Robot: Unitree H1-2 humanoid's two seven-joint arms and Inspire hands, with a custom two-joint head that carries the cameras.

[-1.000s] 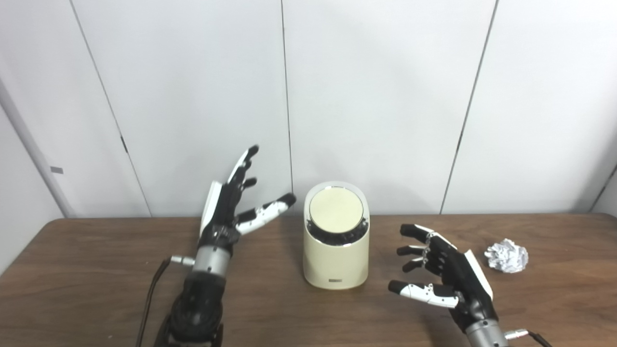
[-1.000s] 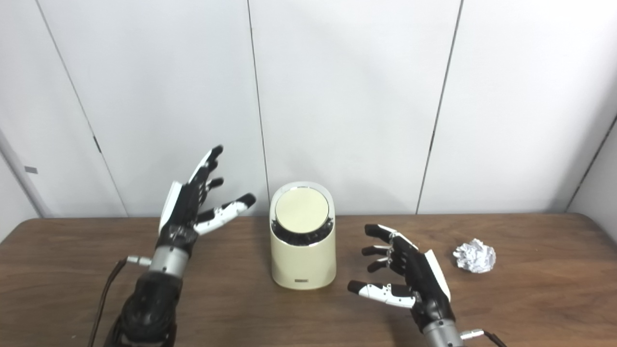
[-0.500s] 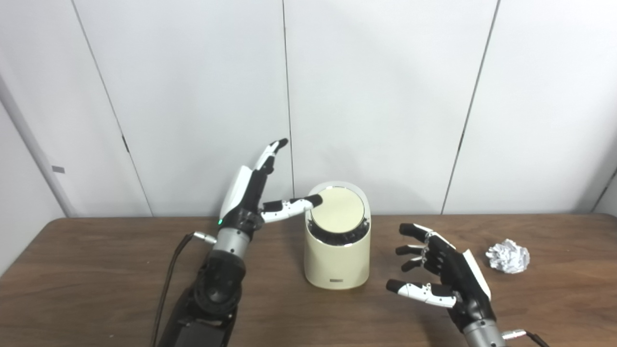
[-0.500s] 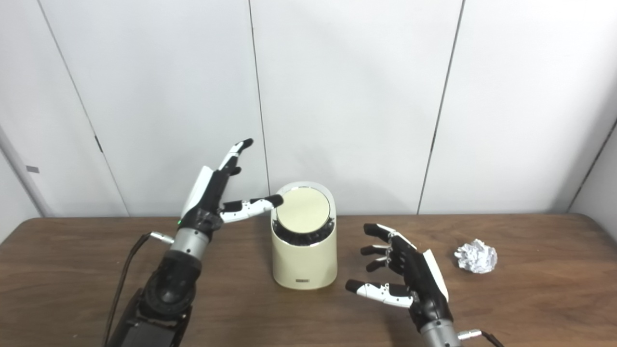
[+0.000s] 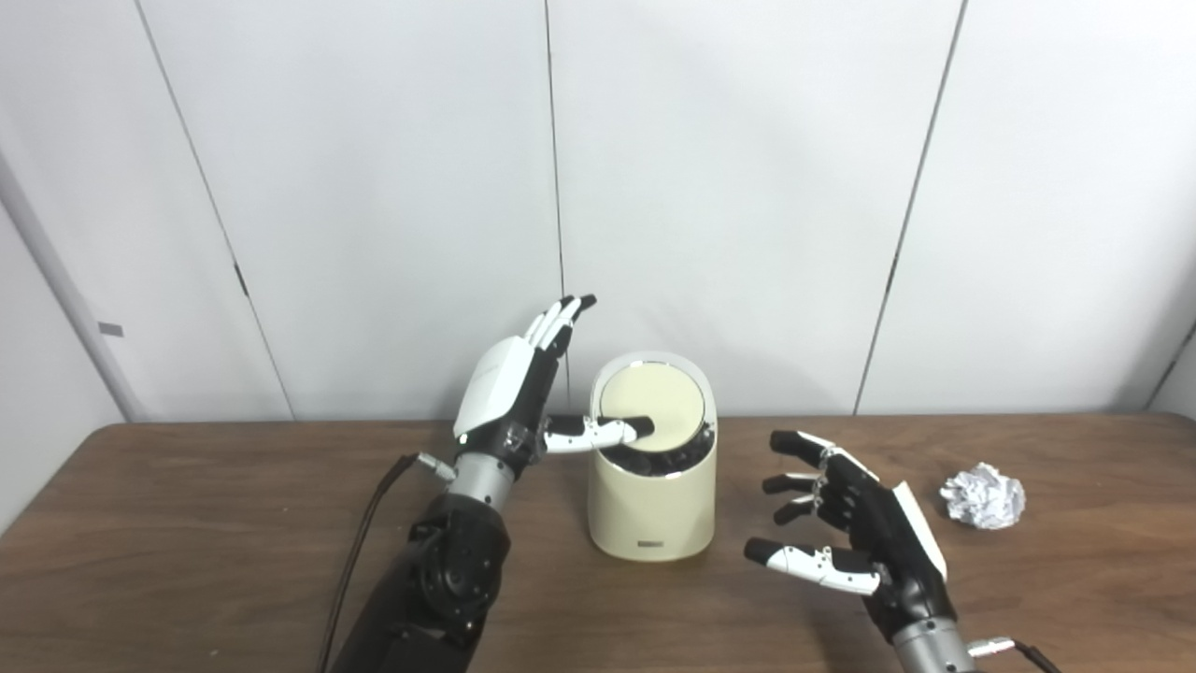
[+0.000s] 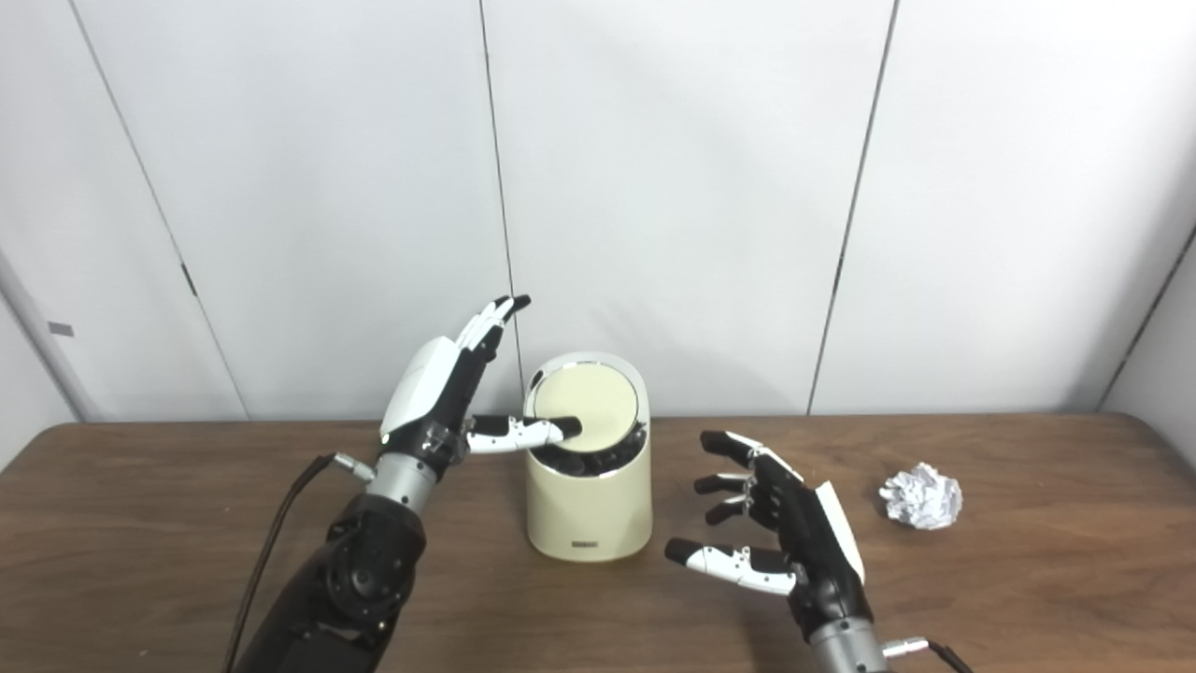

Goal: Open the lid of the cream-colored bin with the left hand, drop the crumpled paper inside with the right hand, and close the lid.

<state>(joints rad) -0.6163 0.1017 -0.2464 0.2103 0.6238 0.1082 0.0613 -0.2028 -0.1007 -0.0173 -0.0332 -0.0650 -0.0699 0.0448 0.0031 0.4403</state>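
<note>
Cream-colored bin [image 5: 652,500] stands upright near the middle of the brown wooden table [image 5: 187,523], close to the white panelled wall [image 5: 747,187]. Its round lid [image 5: 654,402] sits tilted toward the cameras inside a shiny rim, with a dark gap showing along the lid's lower edge.

At the bin's left side, the left hand [image 5: 519,393] is raised off the table, its white back turned to the cameras and its fingers [image 5: 561,318] stretched upward together against the wall. Its thumb [image 5: 603,432] reaches sideways over the rim, the dark tip lying on the lower left part of the lid. This hand grasps nothing; it is spread, with only the thumb in contact.

On the other side of the bin, the right hand [image 6: 780,533] hovers low over the table, apart from the bin, fingers spread and lightly curled, holding nothing.

Crumpled paper [image 5: 981,495], a white ball, lies on the table toward the right edge, beyond the right hand and not touching it
</note>
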